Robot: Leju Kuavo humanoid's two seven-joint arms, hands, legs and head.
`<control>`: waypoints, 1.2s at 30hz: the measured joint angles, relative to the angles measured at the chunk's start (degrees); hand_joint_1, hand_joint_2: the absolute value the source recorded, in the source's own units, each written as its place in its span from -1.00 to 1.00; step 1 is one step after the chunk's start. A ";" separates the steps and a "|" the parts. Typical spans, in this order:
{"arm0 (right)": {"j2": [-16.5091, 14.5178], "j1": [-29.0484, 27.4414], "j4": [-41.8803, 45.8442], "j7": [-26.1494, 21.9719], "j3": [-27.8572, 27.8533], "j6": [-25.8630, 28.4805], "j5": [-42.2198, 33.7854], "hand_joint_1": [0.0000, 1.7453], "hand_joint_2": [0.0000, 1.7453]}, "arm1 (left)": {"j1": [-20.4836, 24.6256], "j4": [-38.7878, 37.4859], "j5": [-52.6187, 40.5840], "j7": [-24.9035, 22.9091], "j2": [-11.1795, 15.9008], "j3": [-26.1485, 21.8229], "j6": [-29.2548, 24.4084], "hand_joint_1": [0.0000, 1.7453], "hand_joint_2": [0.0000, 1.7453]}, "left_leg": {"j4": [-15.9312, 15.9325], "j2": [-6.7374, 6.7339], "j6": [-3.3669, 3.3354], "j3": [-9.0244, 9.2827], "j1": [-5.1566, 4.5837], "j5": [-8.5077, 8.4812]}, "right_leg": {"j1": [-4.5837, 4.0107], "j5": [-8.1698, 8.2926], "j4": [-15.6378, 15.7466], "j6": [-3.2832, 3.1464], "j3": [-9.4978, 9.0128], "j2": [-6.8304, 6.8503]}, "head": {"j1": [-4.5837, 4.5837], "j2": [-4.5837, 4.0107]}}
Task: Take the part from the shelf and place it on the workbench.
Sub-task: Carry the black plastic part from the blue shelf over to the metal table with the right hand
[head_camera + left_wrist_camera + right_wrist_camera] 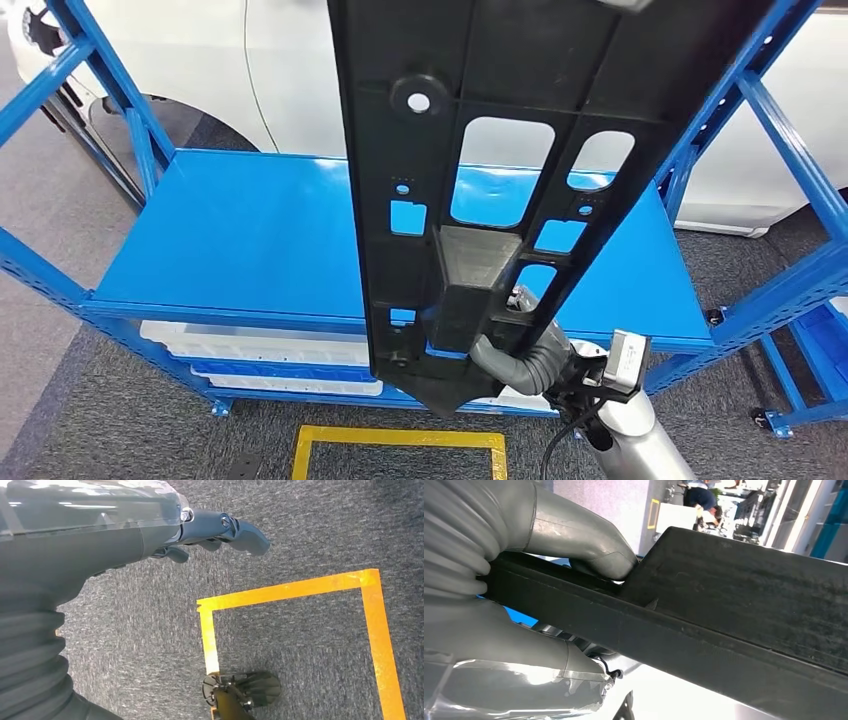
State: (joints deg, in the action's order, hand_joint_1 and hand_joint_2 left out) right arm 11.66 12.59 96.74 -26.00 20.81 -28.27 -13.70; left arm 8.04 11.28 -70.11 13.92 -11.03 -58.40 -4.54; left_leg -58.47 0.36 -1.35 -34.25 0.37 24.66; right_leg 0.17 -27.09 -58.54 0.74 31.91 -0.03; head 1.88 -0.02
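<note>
Fingers of the right hand (520, 345) were mostly hidden behind the long black part (480, 180) they gripped near its lower end; its top ran out of the head view. Behind it stood the blue shelf (240, 235) and a white car (300, 70). The part stood nearly upright, leaning slightly. The left hand (220, 532) hung over grey carpet (310, 525), fingers open, holding nothing.

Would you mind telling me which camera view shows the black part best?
The head view: the part appears almost whole, with its cut-outs, raised before the shelf. The right wrist view gives only a close edge in the right robot hand.
</note>
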 joint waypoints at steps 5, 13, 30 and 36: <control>-0.18 0.45 -0.02 0.09 0.04 -0.34 -0.04 0.98 1.00 | 0.05 0.00 0.02 0.03 -0.06 -0.19 0.00 -1.00 1.00 | -1.78 -0.03 1.47 -1.22 0.04 1.32 | 0.18 1.14 1.67 -1.35 0.15 0.22 | 0.00 0.01; -0.43 0.68 -0.20 0.20 0.08 -0.38 -0.12 0.98 1.00 | 0.04 0.00 0.02 0.01 -0.05 -0.36 -0.04 -1.00 1.00 | -7.34 -0.06 2.35 -0.71 0.36 4.54 | 0.18 1.95 0.76 -1.51 1.74 0.57 | 0.00 0.00; -0.46 1.91 -1.14 0.58 0.48 -0.44 -0.75 0.98 1.00 | 0.17 0.00 0.01 -0.02 -0.05 -0.66 -0.17 -1.00 1.00 | 0.02 -0.11 -0.16 -0.39 -0.07 -0.43 | 0.09 -0.94 -0.91 0.26 -0.52 0.25 | 0.00 0.02; -0.56 2.11 -1.16 0.57 0.57 -0.41 -0.96 0.98 1.00 | 0.17 0.00 0.02 0.00 -0.05 -0.69 -0.12 -1.00 1.00 | -2.56 -0.12 1.72 -1.95 -0.07 1.38 | 0.13 0.90 2.14 -1.56 -0.74 0.46 | 0.01 0.00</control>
State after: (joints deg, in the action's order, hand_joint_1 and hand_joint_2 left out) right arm 11.10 14.70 95.58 -25.43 21.39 -28.68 -14.66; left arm 8.21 11.28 -70.10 13.92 -11.09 -59.08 -4.66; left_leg -61.03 0.23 0.37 -36.20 0.30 26.04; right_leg 0.30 -26.19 -56.40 -0.82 31.17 0.44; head 1.89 -0.02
